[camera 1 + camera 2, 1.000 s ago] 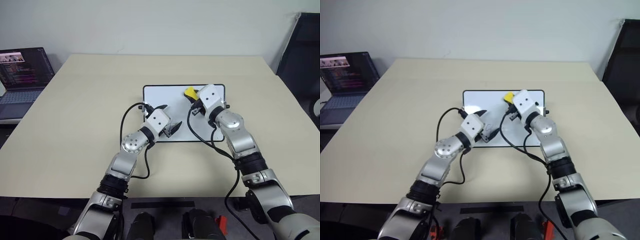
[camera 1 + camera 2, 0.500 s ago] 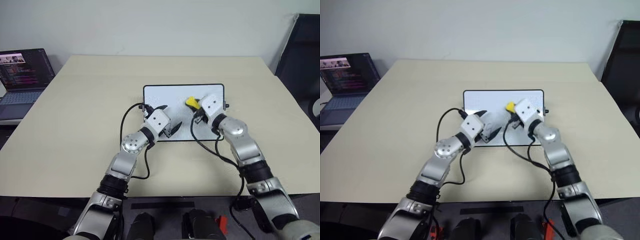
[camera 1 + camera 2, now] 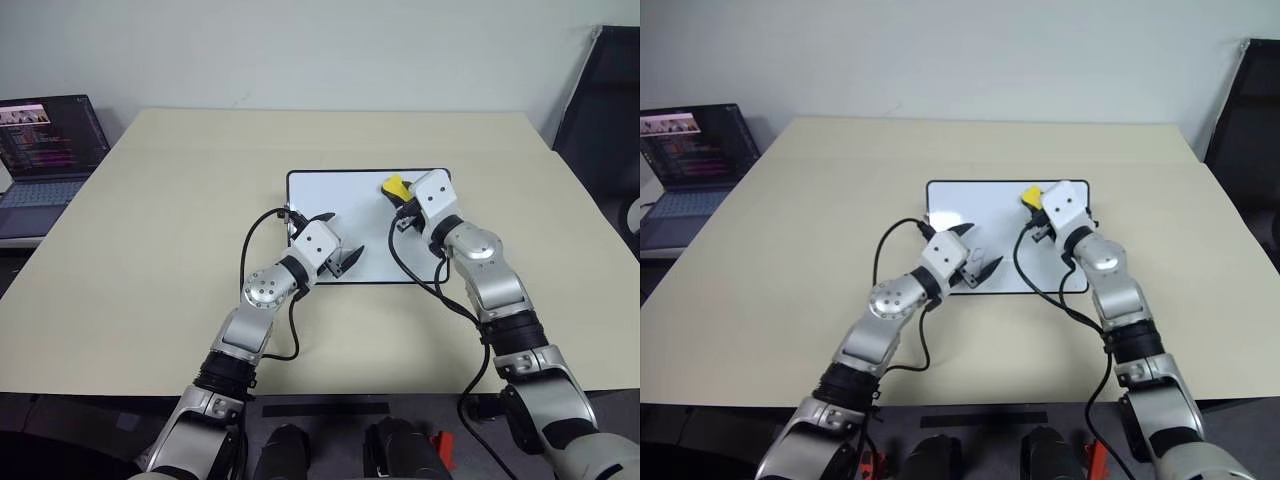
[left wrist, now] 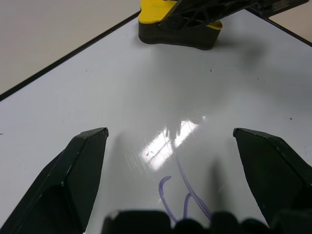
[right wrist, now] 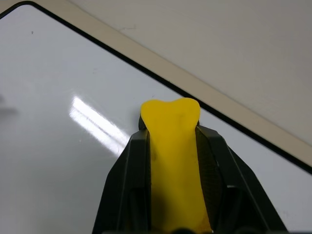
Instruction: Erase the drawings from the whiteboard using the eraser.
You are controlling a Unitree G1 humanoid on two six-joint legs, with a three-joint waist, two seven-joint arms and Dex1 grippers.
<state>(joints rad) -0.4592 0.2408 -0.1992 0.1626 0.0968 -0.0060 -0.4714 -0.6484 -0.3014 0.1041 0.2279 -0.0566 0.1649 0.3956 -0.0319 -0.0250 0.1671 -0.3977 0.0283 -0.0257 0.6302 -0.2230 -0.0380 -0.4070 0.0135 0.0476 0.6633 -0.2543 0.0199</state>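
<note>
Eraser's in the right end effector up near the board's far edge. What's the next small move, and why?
Probably sweep the right end effector, shut on the eraser, back across the whiteboard toward the near-left area. A purple scribble remains there, just ahead of the open left end effector, while the board around the eraser looks clean. Keep the dark underside flat on the surface.

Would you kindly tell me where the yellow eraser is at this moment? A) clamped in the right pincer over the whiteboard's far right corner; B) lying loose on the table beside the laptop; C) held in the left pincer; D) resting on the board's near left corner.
A: the right pincer is shut on the eraser, over the whiteboard near its far right corner.
</note>
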